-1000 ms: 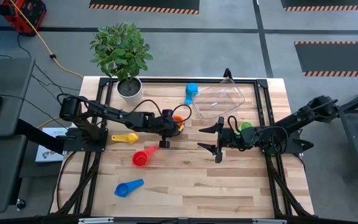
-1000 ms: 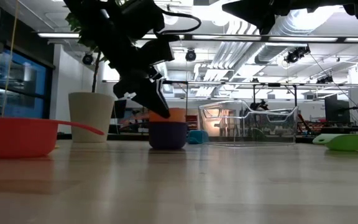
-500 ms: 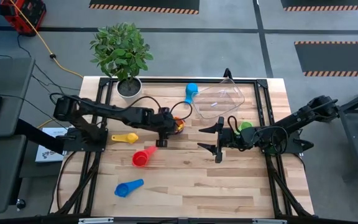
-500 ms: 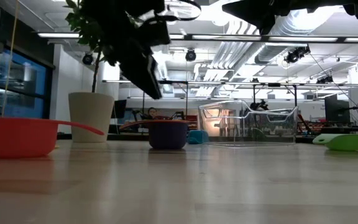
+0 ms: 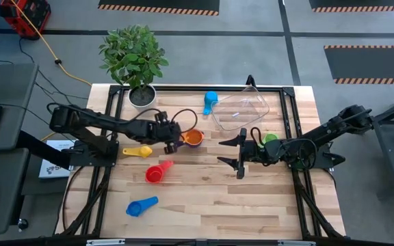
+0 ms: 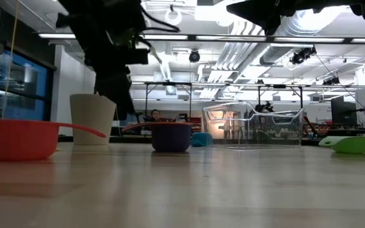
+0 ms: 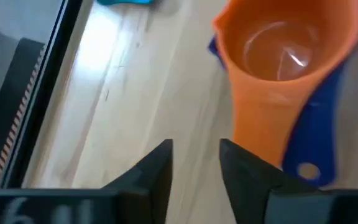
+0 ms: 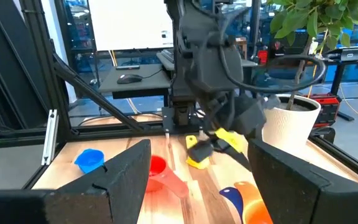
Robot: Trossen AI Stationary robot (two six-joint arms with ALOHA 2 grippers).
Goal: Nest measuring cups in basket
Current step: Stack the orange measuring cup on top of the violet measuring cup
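Observation:
An orange measuring cup (image 5: 193, 137) sits nested inside a dark blue cup (image 7: 319, 134) on the table's middle. My left gripper (image 5: 170, 141) hangs just left of them, open, with a narrow gap (image 7: 196, 168) and only bare table between its fingers. Yellow (image 5: 138, 151), red (image 5: 156, 171) and blue (image 5: 141, 206) cups lie on the table's left half. A light blue cup (image 5: 211, 100) lies beside the clear basket (image 5: 242, 107) at the far side. My right gripper (image 5: 234, 154) hovers open, pointing left.
A white plant pot (image 5: 142, 96) stands at the far left corner. A green cup (image 5: 271, 139) lies under my right arm, near the basket. Bare wood stretches across the right of the table's near half.
My left gripper has let go of the orange cup, risen a little and drawn back toward the table's left edge, turning as it went. The orange cup, held tilted above the dark blue cup a second ago, now sits settled inside it.

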